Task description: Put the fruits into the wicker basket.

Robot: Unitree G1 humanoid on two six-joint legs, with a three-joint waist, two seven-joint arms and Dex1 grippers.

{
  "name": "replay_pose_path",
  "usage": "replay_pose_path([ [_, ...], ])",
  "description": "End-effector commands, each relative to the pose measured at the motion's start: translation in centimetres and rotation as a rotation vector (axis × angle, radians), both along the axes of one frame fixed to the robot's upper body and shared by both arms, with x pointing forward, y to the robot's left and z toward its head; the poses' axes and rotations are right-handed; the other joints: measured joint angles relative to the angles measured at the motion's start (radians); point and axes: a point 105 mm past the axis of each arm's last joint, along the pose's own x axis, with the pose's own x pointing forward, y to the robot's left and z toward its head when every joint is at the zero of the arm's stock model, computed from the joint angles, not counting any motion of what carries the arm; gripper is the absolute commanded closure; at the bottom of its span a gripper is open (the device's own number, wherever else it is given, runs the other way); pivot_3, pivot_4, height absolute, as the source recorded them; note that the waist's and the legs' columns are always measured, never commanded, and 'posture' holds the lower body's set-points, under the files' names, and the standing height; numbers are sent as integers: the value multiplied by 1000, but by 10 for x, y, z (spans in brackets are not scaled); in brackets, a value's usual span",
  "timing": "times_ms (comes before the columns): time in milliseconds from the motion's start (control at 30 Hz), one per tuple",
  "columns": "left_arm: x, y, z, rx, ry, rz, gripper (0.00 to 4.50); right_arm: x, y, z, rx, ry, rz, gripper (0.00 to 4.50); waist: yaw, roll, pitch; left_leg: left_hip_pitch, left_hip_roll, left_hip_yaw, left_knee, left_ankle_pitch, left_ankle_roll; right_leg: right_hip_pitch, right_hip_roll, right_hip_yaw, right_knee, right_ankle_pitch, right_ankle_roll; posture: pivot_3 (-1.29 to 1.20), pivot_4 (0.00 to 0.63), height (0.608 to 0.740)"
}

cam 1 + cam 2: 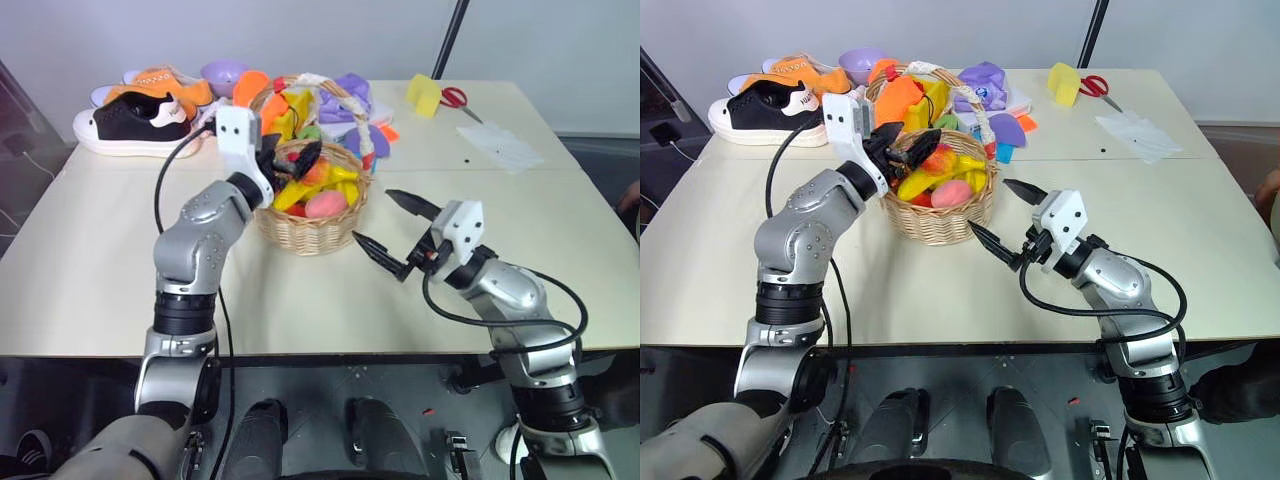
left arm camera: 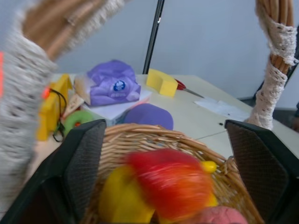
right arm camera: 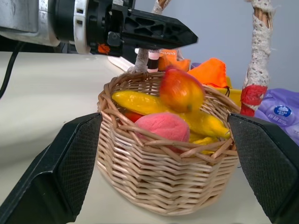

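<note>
From the head camera, a round wicker basket (image 1: 312, 222) sits mid-table on a pale tabletop (image 1: 100, 270), holding a yellow banana (image 1: 300, 188), a pink peach (image 1: 326, 204) and other toy fruits. The left gripper (image 1: 290, 160) hangs over the basket's near-left rim, fingers spread, nothing between them. The right gripper (image 1: 392, 228) waits just beside the basket on its right, jaws wide and empty. Behind lie a black sneaker (image 1: 130, 122), a purple bowl (image 1: 224, 72) and bright cloth pieces. In the left wrist view, the black fingers (image 2: 79, 168) stand far apart with a blurred red-and-yellow mango (image 2: 170, 182) between and beyond them, free of both pads and apparently dropping among the fruit. In the right wrist view, that mango (image 3: 181, 90) sits high above the peach (image 3: 162, 126) and banana (image 3: 140, 101), under the open left gripper (image 3: 154, 31). These fruits look light, hard and smooth, so likely slippery; a grip across the widest middle would suit. The woven basket seems light and may slide if nudged.
</note>
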Motion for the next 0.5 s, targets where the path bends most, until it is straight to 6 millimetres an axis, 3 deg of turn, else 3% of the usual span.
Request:
replay_pose_path([
  [33,-27,-2,12,39,-109,-93,64,-5,-3,13,17,-58,-6,0,0,0,0,0,0,0,0,0,0,0,0,0,0,0,0,0,150,740],
  [133,-44,15,7,55,-124,-108,64,-5,-5,10,11,-50,-10,0,0,0,0,0,1,0,-1,0,0,0,0,0,0,0,0,0,150,740],
  [267,-81,61,-23,127,-79,-150,64,-5,-10,12,40,-48,-28,0,-15,2,0,2,2,2,-2,0,0,0,0,1,0,-1,-1,0,150,740],
  [400,-99,103,-33,147,-74,-42,64,-6,-17,7,36,-36,-48,0,3,2,0,1,4,1,-2,0,0,-1,1,0,0,-4,-7,0,150,740],
  [500,-106,120,-47,221,-54,46,64,-1,-19,4,40,-28,-73,0,5,2,0,1,4,1,-1,0,0,0,-2,0,-1,-5,-9,0,150,740],
])
